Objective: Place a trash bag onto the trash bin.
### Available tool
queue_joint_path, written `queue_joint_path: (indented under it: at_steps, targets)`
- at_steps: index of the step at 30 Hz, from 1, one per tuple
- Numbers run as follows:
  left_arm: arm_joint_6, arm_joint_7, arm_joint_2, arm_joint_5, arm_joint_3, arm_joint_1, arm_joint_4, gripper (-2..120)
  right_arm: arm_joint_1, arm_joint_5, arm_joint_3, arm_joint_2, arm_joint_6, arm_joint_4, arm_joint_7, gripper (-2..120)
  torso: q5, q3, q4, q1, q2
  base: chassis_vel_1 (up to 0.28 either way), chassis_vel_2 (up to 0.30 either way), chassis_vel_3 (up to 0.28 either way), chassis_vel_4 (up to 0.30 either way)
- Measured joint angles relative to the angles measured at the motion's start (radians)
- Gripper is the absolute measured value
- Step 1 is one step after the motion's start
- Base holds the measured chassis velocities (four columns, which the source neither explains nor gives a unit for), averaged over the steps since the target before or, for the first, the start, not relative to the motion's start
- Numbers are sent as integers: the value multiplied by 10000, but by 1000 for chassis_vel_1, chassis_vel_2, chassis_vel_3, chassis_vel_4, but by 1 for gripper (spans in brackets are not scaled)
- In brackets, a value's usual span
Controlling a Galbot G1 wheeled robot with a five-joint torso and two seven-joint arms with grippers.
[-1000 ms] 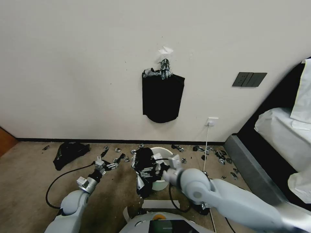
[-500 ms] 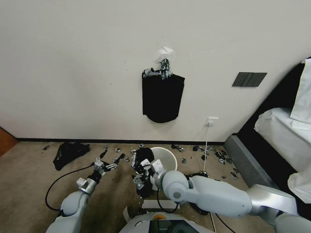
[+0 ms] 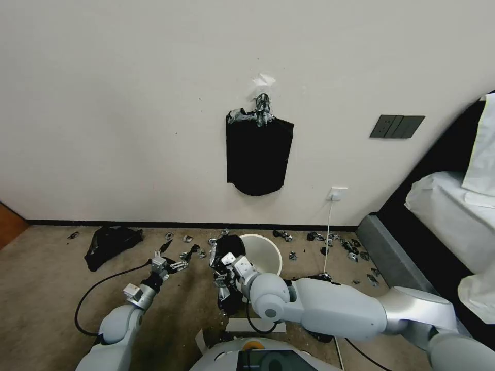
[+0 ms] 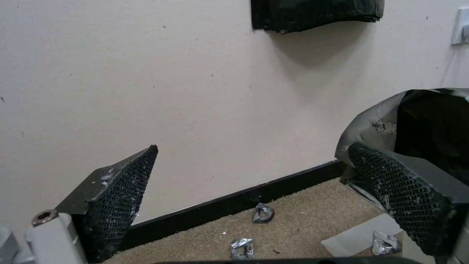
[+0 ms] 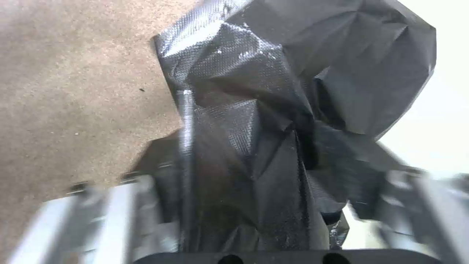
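The trash bag (image 3: 228,270) hangs draped over the near-left side of the trash bin (image 3: 268,252), a glossy black crumple spilling from the rim down the outer wall toward the carpet. The bin's mouth looks mostly uncovered, so I judge the lining only begun.

My right gripper (image 3: 223,273) is pressed right into that plastic on the bin's left side. In the right wrist view the film (image 5: 273,121) bunches between my fingers, which stand spread to either side of it; whether they are pinching the bag or merely straddling it, I cannot tell.

My left gripper (image 3: 167,264) waits to the left of the bin, apart from it, well above the carpet. Its fingers (image 4: 122,194) are spread wide with nothing between them, and the bag's edge (image 4: 420,124) shows just past one pad.

Now, the handling. This bag looks feather-light, limp and slick. It won't hold any shape I give it, and I expect it to slide off the bin's smooth wall unless the rim is stretched over the lip. A grip on the loose middle would only gather more folds. The place to take hold, I reckon, is the rim itself, near the silver tape bits, one layer only, on opposite sides of the bin. Thin film like this may tear if pulled hard.
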Motion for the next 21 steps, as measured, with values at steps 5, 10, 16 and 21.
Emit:
queue_joint_path:
  at_steps: [5,10,16,21]
  targets:
    - [-2,232,-26,10,68,50,-11,100,-48,-139,17,-156,29,52,-14,37,0,0,0,0,0,0,0,0,0]
    - [-2,438,-15,2,253,126,-29,100,-126,-244,82,-286,123,147,-32,23,0,0,0,0,0,0,0,0,0]
    - [227,1024,-14,-611,781,232,-151,100,-389,-303,412,-540,291,384,-46,7,1,0,0,0,0,0,0,0,0]
    - [720,1333,-28,-1137,1138,293,-258,100,-564,-316,561,-659,325,497,-56,7,1,0,0,0,0,0,0,0,0]
